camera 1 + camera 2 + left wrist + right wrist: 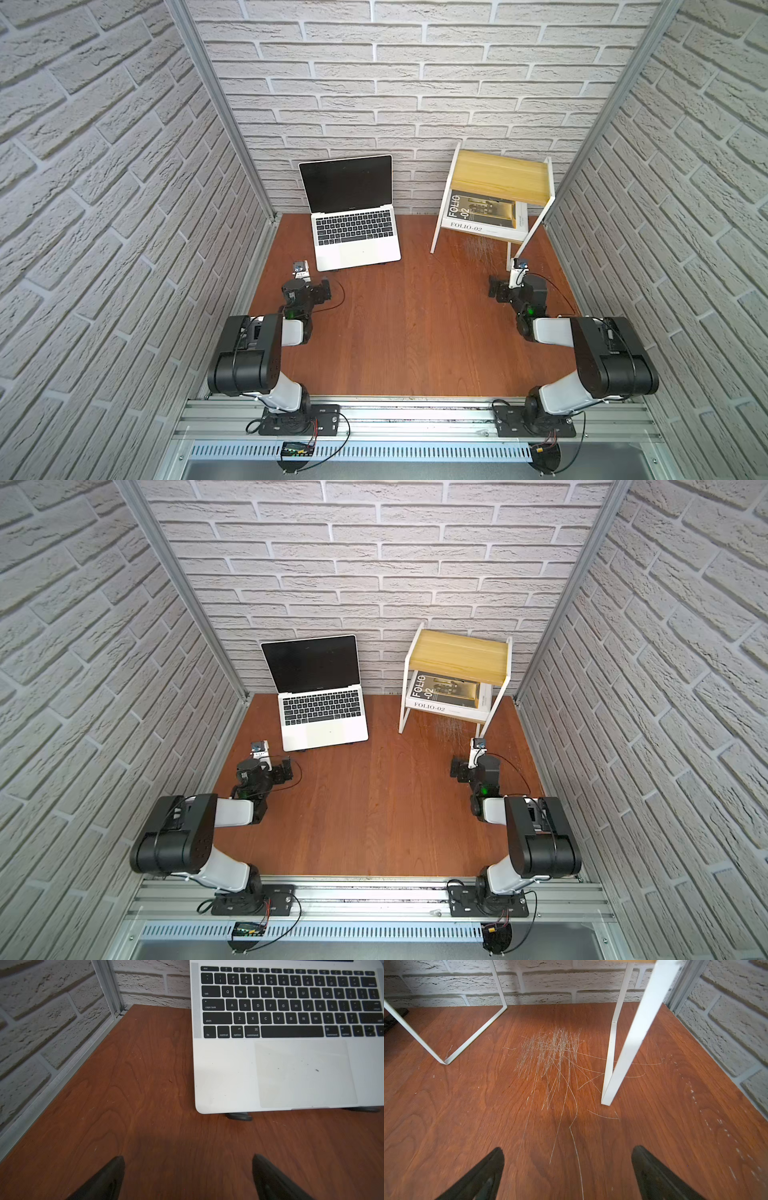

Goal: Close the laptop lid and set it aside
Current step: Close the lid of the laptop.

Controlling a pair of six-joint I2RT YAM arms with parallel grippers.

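Left wrist, wooden tabletop [145, 1084], brick walls [41, 1022], laptop [291, 1059]

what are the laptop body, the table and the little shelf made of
Laptop: matte silver, probably aluminium; uniform pale sheen. Table: reddish wood or veneer; visible grain, pale scratches. Shelf: thin white frame, likely painted metal; pale wood-look top.
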